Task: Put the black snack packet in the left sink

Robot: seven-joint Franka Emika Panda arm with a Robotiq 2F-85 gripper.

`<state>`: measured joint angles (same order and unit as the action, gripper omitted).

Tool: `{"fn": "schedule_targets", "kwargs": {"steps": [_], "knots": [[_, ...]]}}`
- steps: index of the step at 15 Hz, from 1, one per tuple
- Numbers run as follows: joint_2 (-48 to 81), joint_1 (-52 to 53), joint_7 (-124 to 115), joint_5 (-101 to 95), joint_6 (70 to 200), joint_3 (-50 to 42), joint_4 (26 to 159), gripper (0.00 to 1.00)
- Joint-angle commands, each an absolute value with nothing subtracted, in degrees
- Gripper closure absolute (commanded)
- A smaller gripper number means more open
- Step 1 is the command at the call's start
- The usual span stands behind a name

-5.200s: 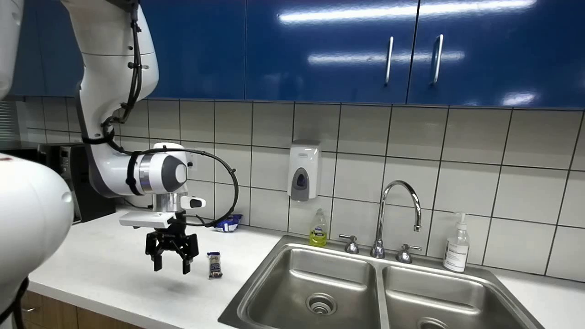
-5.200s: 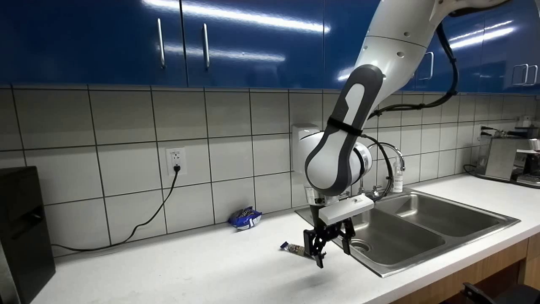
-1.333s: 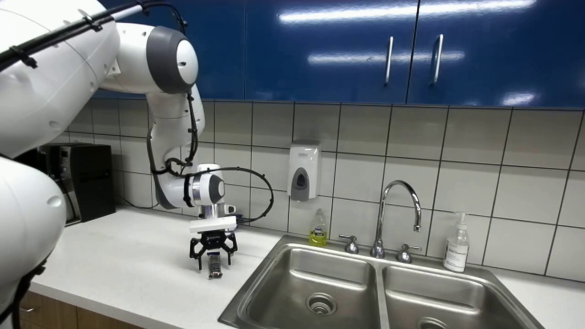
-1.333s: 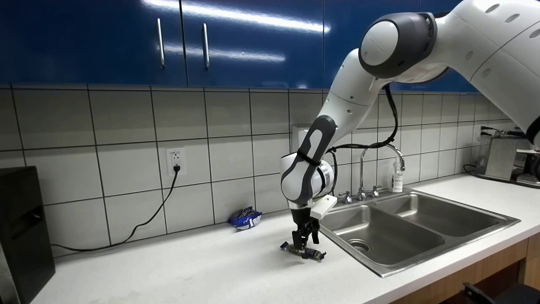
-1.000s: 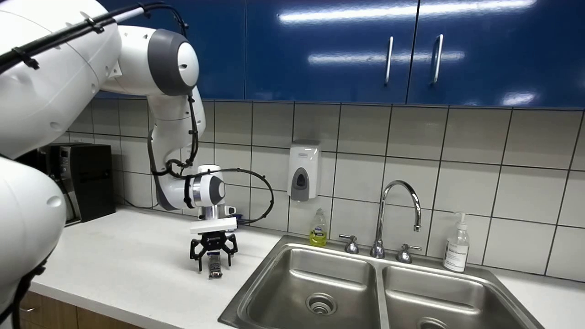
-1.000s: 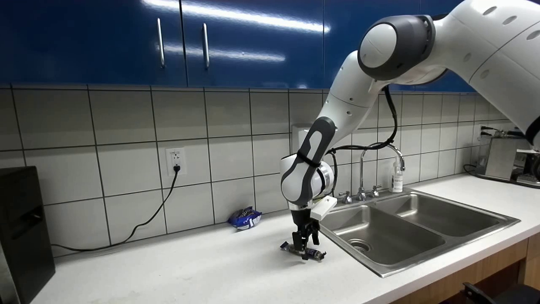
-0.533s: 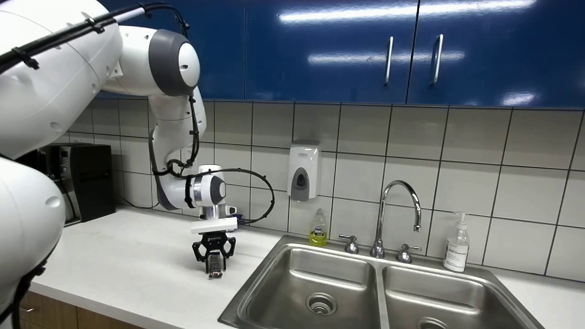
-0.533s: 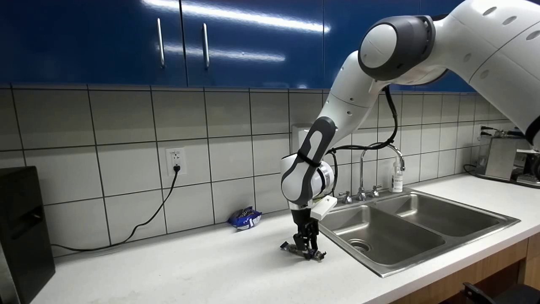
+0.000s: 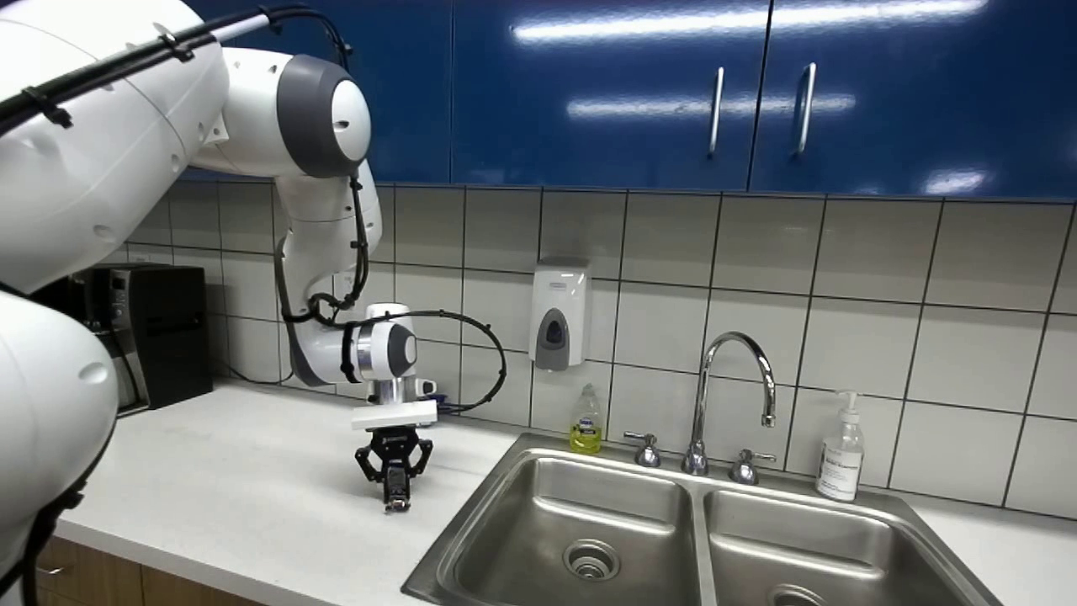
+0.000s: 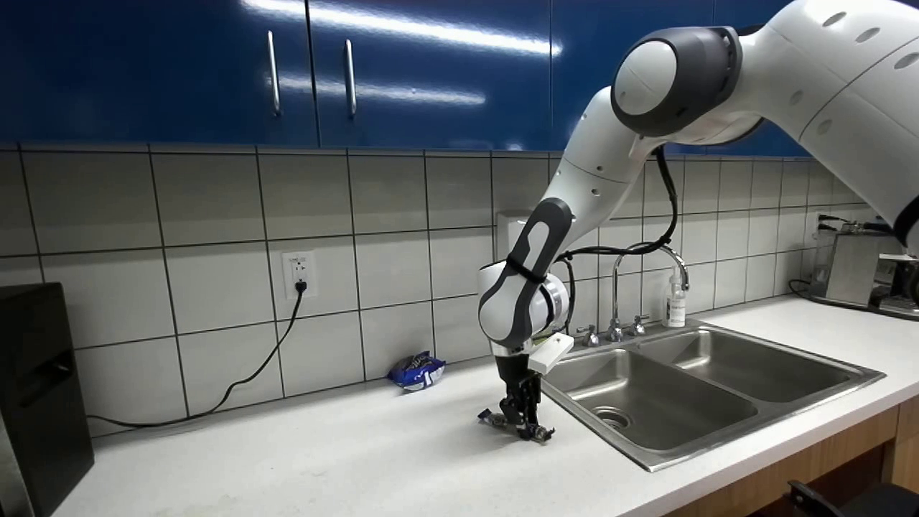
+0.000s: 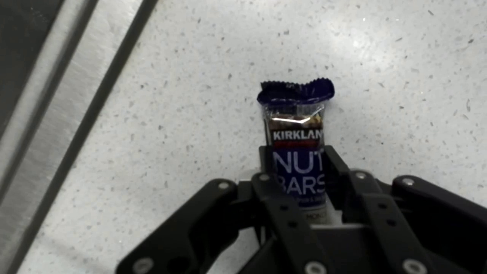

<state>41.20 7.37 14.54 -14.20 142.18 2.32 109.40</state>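
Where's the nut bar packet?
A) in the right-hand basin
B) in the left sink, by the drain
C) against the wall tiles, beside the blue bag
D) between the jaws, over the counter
D: the wrist view shows the nut bar packet between the jaws, with the speckled counter around it, and an exterior view has it outside the left sink.

Snack packet [image 11: 297,146] on table [image 9: 252,480], my end effector [image 9: 397,495] around it. In an exterior view: left sink [image 9: 509,551] to packet's right, bottle [image 9: 586,427] behind sink.
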Motion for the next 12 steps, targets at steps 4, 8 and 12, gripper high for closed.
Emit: {"fn": "schedule_targets", "kwargs": {"steps": [4, 8, 12], "knots": [[39.5, 6.3, 14.4, -14.0, 141.4, 3.2, 110.0, 0.91], [36.3, 7.3, 12.3, -14.8, 141.6, 2.3, 112.0, 0.91], [32.6, 7.9, 10.5, -15.2, 142.0, 1.9, 114.5, 0.91]]}}
